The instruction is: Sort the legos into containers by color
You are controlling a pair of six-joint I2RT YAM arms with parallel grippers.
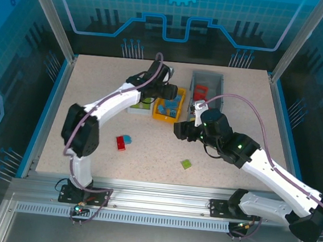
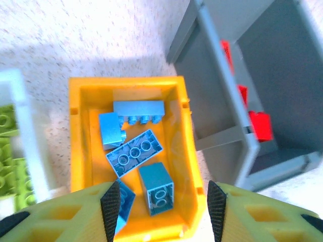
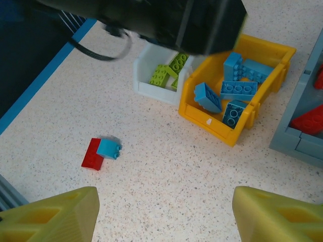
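My left gripper (image 2: pixel 163 205) hangs open over the near end of the orange-yellow bin (image 2: pixel 186 151), which holds several blue bricks (image 2: pixel 135 153); nothing is held between its fingers. In the top view the left gripper (image 1: pixel 173 93) is above the orange-yellow bin (image 1: pixel 161 117). My right gripper (image 3: pixel 164 222) is open over bare table, and in the top view this right gripper (image 1: pixel 179 129) is just in front of the bins. A red brick (image 3: pixel 92 154) and a blue brick (image 3: pixel 108 148) lie touching on the table. A loose green brick (image 1: pixel 186 164) lies near the front.
The white bin (image 3: pixel 151 89) holds lime green bricks (image 3: pixel 166 70). The grey bin (image 2: pixel 237 141) holds red bricks (image 2: pixel 260 125). All three bins stand close together at the back middle. The left arm (image 3: pixel 151 20) crosses above the white bin.
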